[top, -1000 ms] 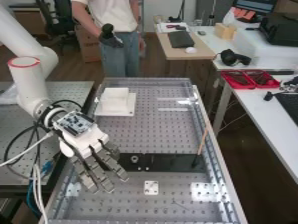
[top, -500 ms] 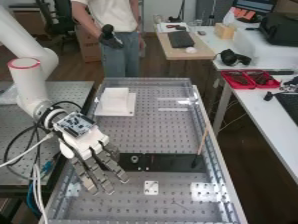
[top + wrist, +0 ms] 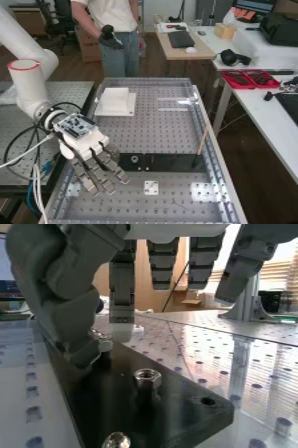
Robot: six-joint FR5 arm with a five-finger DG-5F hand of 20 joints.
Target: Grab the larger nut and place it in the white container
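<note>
In the high view the hand [image 3: 86, 145] is over the left end of the black bar [image 3: 174, 162], its fingers extended and open. A nut [image 3: 134, 159] stands on the bar just right of the fingers. Farther back on the perforated bench sits the white container [image 3: 115, 101]. In the wrist view the open hand [image 3: 122, 289] hangs over the bar [image 3: 179, 411], its thumb bent at one side. A round metal part [image 3: 148, 375] with a hexagonal rim stands there apart from the fingers. Beside the thumb's tip is another shiny metal part [image 3: 104, 344]; contact cannot be told. A third rounded metal piece [image 3: 116, 440] is nearer the camera.
A thin wooden stick [image 3: 202, 141] stands at the bar's right part. A small white plate [image 3: 151, 187] lies in front of the bar. Raised metal rails [image 3: 214, 150] edge the bench, and cables [image 3: 33, 145] hang beside the arm at the left.
</note>
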